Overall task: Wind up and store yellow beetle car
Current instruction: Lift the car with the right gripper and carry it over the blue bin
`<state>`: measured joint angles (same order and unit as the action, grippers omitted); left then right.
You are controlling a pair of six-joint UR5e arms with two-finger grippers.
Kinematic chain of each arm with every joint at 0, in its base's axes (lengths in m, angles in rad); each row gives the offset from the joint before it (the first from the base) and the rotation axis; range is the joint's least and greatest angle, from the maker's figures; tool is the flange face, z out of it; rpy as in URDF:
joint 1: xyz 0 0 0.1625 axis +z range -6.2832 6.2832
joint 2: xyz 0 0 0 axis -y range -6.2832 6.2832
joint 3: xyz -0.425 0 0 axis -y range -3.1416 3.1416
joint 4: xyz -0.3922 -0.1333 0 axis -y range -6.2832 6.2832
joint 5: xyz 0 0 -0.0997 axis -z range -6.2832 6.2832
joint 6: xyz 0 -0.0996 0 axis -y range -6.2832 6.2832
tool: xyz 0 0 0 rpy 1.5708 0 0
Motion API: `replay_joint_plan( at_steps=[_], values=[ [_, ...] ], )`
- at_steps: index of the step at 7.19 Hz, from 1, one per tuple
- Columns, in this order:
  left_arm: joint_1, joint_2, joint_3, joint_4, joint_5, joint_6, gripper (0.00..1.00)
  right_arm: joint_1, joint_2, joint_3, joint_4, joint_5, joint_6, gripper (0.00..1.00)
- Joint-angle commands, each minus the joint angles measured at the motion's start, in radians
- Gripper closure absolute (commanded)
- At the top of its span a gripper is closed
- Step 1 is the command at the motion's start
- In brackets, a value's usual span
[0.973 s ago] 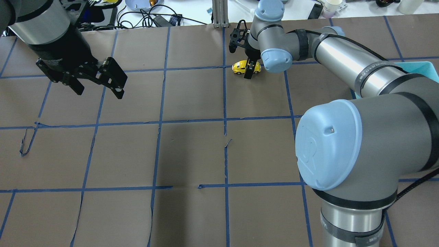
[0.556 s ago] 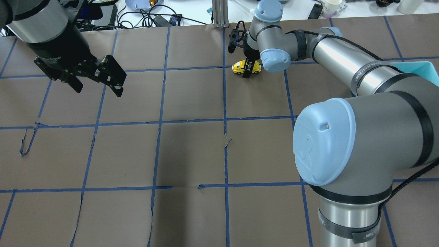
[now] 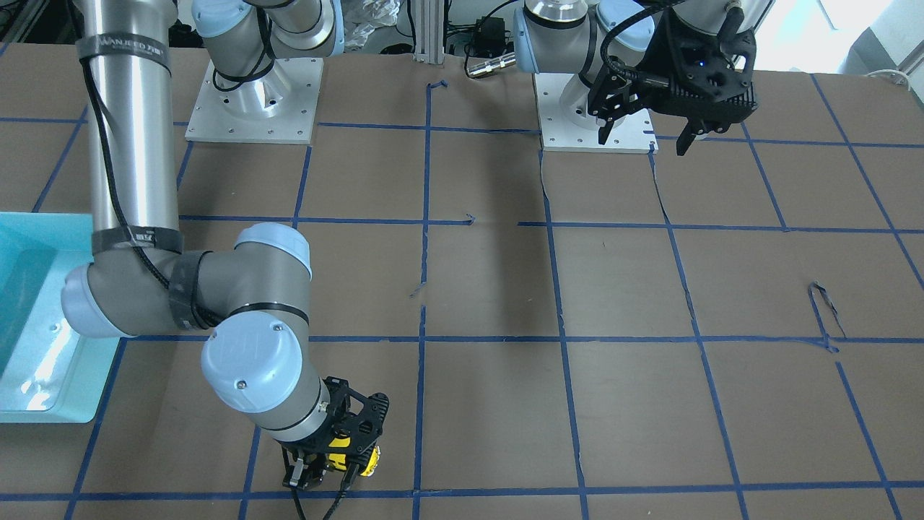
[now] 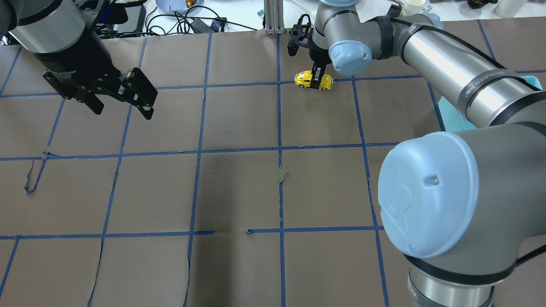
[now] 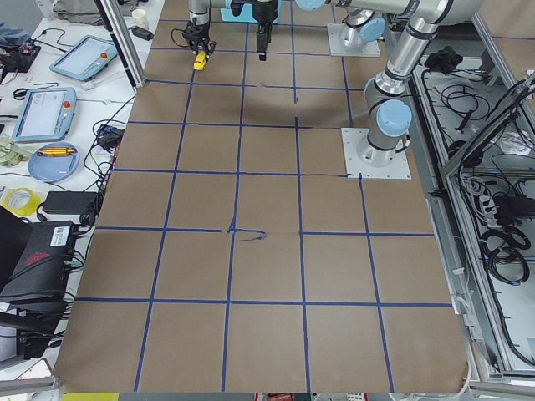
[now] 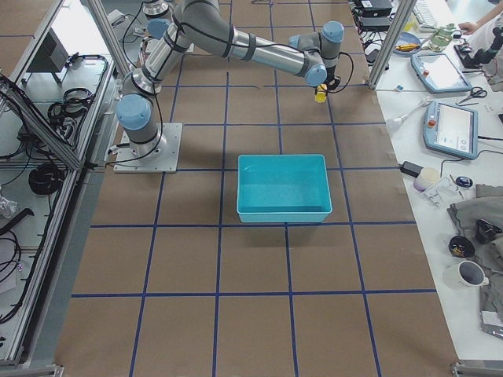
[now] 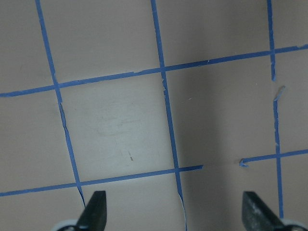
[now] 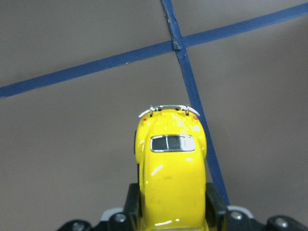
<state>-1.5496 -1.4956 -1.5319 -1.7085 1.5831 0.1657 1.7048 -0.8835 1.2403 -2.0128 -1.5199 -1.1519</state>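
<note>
The yellow beetle car (image 4: 308,78) is at the far middle of the table, over a blue tape line. My right gripper (image 4: 318,79) is shut on its sides, fingers pointing down. The right wrist view shows the yellow beetle car (image 8: 171,168) from above, its rear window and bumper pointing away, clamped between the two black fingers (image 8: 216,204). From the front it is mostly hidden behind my right gripper (image 3: 328,462). Its wheels are clear of the paper. My left gripper (image 4: 123,111) hangs open and empty above the far left of the table, with its fingertips (image 7: 94,209) spread wide.
A teal bin (image 6: 283,188) stands on the robot's right side of the table, its rim (image 4: 533,80) partly hidden by the right arm. A metal post (image 4: 274,17), cables and a bowl (image 4: 172,5) lie beyond the far edge. A loose tape curl (image 4: 32,175) is at the left.
My right gripper has carried the car a little to the right and farther away, and the right elbow has swung with it. The left gripper has hardly moved.
</note>
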Motion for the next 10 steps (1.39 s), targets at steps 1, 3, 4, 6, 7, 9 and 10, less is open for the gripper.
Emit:
replay_joint_plan(
  at_steps=[1, 3, 4, 6, 7, 9, 10],
  values=[
    [0.0, 0.0, 0.001, 0.0, -0.002, 0.0, 0.0, -0.048, -0.168, 0.005, 0.249, -0.093, -0.015, 1.0],
    [0.0, 0.0, 0.001, 0.0, 0.0, 0.002, 0.0, -0.201, -0.286, 0.022, 0.42, -0.098, -0.218, 1.0],
    [0.0, 0.0, 0.001, 0.0, 0.0, 0.002, 0.0, -0.318, -0.323, 0.074, 0.427, -0.098, -0.373, 1.0],
    [0.0, 0.0, 0.001, 0.0, -0.002, 0.002, 0.0, -0.521, -0.333, 0.174, 0.41, -0.092, -0.623, 1.0],
    [0.0, 0.0, 0.001, 0.0, -0.002, 0.002, 0.0, -0.589, -0.33, 0.207, 0.402, -0.088, -0.74, 1.0],
    [0.0, 0.0, 0.001, 0.0, 0.0, 0.002, 0.0, -0.689, -0.324, 0.321, 0.197, -0.091, -0.964, 1.0],
    [0.0, 0.0, 0.001, 0.0, -0.002, 0.002, 0.0, -0.721, -0.321, 0.377, 0.13, -0.088, -1.015, 1.0]
  ],
)
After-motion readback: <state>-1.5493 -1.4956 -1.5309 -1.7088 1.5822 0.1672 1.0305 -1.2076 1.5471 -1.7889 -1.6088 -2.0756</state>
